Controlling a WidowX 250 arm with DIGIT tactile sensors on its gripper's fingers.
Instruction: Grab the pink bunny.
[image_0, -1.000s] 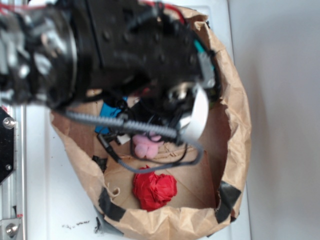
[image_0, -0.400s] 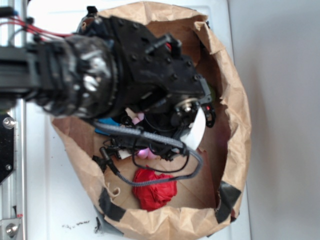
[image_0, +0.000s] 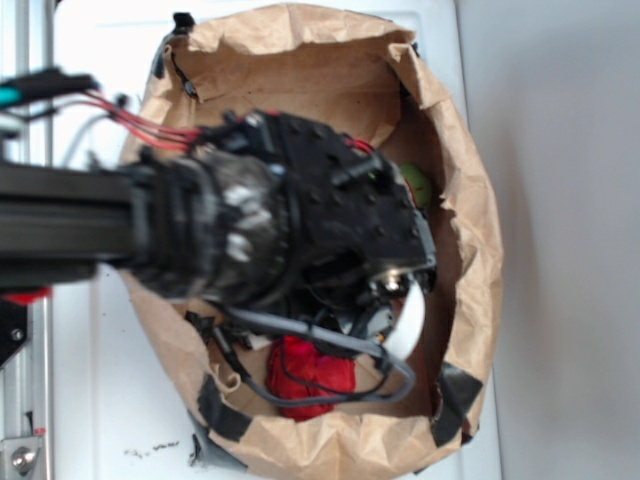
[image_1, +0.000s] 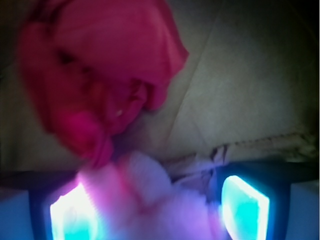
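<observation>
The pincer (image_1: 160, 205) stands wide, its pads (image_1: 245, 207) either side of the pink bunny (image_1: 150, 197); closing squarely, clear of the red fabric lump (image_1: 100, 80), seems best.

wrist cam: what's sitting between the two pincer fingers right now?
The pink bunny: in the wrist view its pale fluffy body lies between the glowing fingers, with the red fabric lump just beyond. The exterior view hides it behind the arm.

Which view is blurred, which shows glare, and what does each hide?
Exterior view: the arm is motion-blurred and covers the pink bunny; the paper bag stays sharp. Wrist view: soft focus throughout, glare on the tool fingers, the pink bunny washed pale between them.
</observation>
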